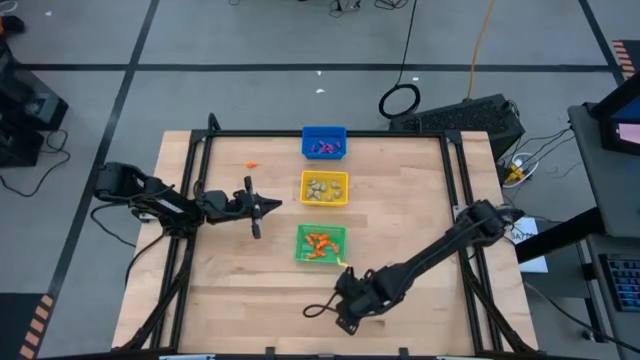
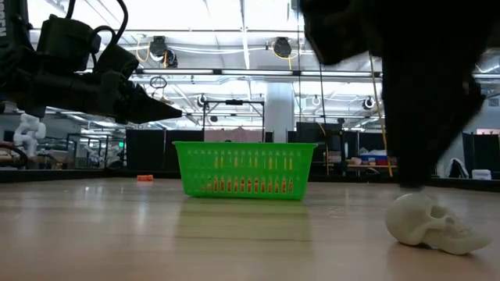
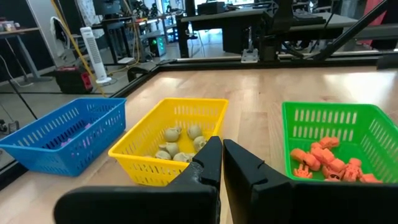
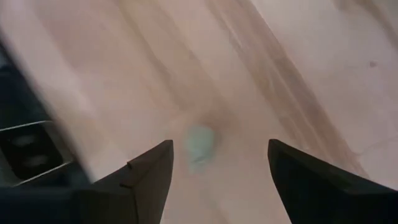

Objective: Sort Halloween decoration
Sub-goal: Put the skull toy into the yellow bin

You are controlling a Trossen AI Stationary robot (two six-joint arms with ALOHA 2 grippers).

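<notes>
Three bins stand in a column down the middle of my table (image 1: 400,230): the blue bin (image 1: 324,142) at the far edge, the yellow bin (image 1: 325,188) in the middle, and the green bin (image 1: 321,244) nearest the front. Bare wood lies wide on both sides of that column, bounded by the black frame rails (image 1: 200,170) along the left and right edges.

Over the front strip of the table, just ahead of the green bin, hangs my right gripper (image 4: 217,168), its fingers (image 4: 146,174) spread wide with nothing between them. Directly below it on the wood lies a pale skull trinket (image 2: 433,222), blurred in the wrist view as a pale greenish spot (image 4: 200,144). In the low view the skull rests on its side, well clear of the green bin's wall.

To the left of the yellow bin hovers my left gripper (image 1: 262,206), fingers pressed together and empty, pointing toward the bins.

Orange trinkets (image 3: 329,163) fill the green bin, pale beige-olive trinkets (image 3: 177,143) sit in the yellow bin, and purple trinkets (image 1: 323,147) lie in the blue bin. One stray orange trinket (image 1: 251,164) lies alone on the wood far left of the blue bin.
</notes>
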